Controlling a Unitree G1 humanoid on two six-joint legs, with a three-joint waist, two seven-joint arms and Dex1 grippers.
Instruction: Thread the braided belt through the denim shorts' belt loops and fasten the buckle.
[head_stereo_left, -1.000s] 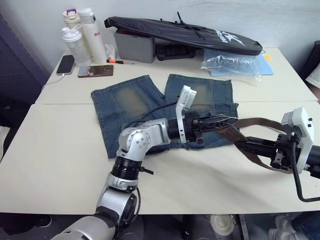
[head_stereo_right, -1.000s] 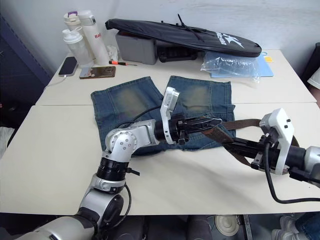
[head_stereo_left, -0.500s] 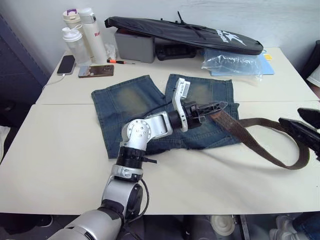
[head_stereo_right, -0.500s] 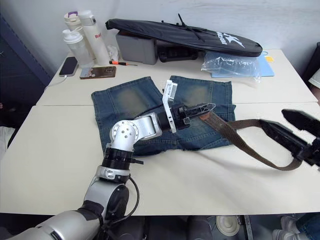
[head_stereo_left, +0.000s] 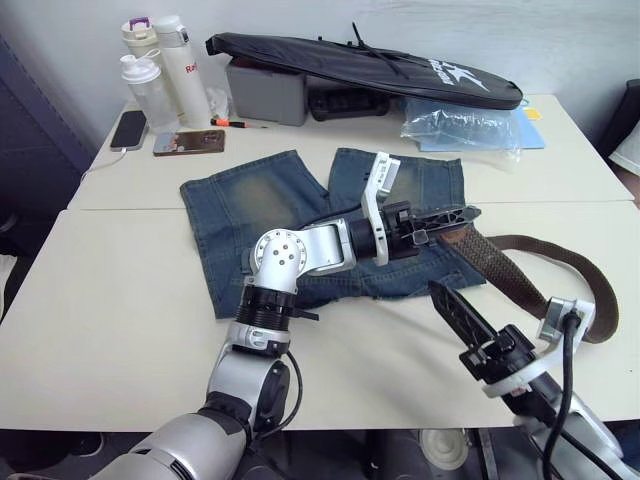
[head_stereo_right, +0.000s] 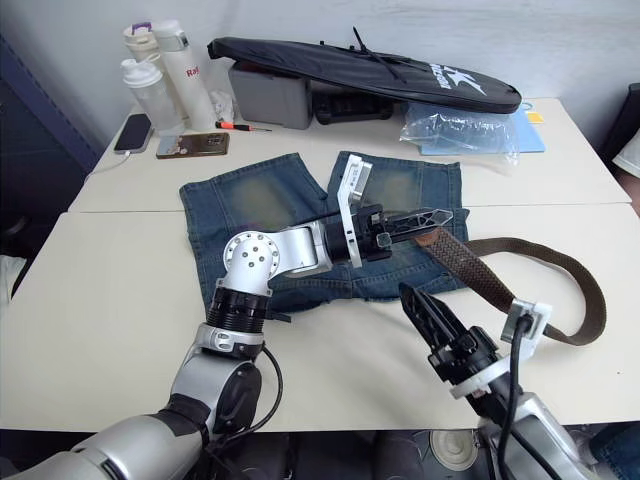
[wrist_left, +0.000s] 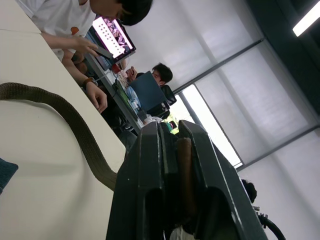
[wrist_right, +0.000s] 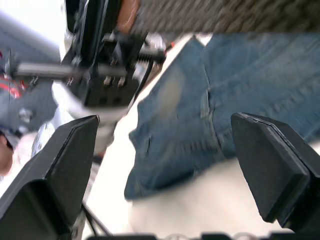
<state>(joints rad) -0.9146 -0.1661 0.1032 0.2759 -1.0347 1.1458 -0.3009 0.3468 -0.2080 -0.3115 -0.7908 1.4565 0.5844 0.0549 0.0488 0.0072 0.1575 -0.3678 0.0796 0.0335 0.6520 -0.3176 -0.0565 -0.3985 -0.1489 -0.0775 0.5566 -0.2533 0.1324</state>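
The shorts are laid flat on the pale bench, legs pointing to 12 o'clock and the waistband along the near edge. The left claw is stretched across the shorts toward 3 o'clock and is held above their right edge. Its fingers are closed on the belt; in the left wrist view a tan-brown end is seen pinched between the two black fingers, with the strap trailing away over the bench. Whether the buckle is at that end cannot be told.

From the left claw the belt runs to 4 o'clock over the corner of the shorts, lies on the bench, and curves back in a loop through 3 o'clock, so that a wide bend is formed at the right of the shorts. No belt loop with the strap passed through it can be made out.

The right claw is raised at 5 o'clock from the shorts, near the front edge of the bench, and is aimed toward the shorts' waistband. Its fingers are spread wide with nothing between them, as is shown in the right wrist view, where the shorts lie ahead and the belt crosses beyond. The belt is just beside it, at 2 o'clock, without touching.

At 12 o'clock, a black bag, bottles and a phone are set along the far edge
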